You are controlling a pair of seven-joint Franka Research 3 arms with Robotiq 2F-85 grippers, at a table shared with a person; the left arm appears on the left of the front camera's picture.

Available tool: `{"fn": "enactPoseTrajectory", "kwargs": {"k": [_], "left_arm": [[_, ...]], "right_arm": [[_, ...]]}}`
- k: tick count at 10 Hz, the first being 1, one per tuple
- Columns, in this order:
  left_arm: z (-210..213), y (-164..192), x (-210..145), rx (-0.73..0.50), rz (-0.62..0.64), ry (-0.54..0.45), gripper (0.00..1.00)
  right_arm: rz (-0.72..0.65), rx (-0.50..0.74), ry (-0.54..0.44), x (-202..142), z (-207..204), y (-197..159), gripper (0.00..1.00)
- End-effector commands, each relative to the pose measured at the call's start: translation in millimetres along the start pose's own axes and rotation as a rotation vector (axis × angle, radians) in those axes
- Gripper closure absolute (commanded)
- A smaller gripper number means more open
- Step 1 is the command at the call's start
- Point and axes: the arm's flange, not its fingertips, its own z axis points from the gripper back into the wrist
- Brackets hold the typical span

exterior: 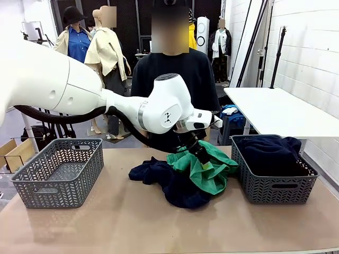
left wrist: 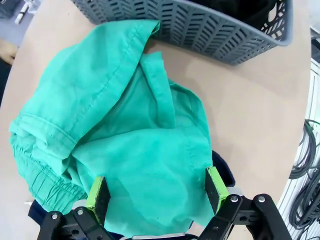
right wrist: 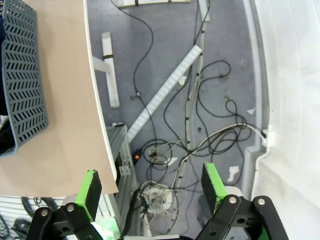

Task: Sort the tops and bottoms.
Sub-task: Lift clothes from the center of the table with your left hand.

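At the centre of the front view the left gripper [exterior: 203, 160] stands spread, its 2 green pads [left wrist: 98, 195] either side of a fold of the green garment [left wrist: 125, 130]. That garment lies partly over a navy garment [exterior: 175, 188], between the left basket [exterior: 58, 182] and the right basket [exterior: 273, 186] (dark clothes inside). The right gripper [right wrist: 150, 187], also spread, hangs over cabled floor beside the table [right wrist: 70, 100] edge.
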Motion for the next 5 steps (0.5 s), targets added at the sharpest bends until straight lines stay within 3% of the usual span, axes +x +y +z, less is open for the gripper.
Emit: {"fn": "enactPoseTrajectory", "kwargs": {"k": [1,4,5], "left_arm": [[-0.4,0.0,5.2,0.06,0.006,0.057,0.0],[-2.3,1.0,1.6,0.08,-0.012,0.085,0.0],[-1.7,0.4,0.1,0.069,-0.053,0.07,0.14]], "right_arm": [[0.005,-0.014,0.006,-0.1,0.4,-1.0,0.0],[0.005,-0.014,0.006,-0.1,0.4,-1.0,0.0],[0.005,-0.014,0.006,-0.1,0.4,-1.0,0.0]]}}
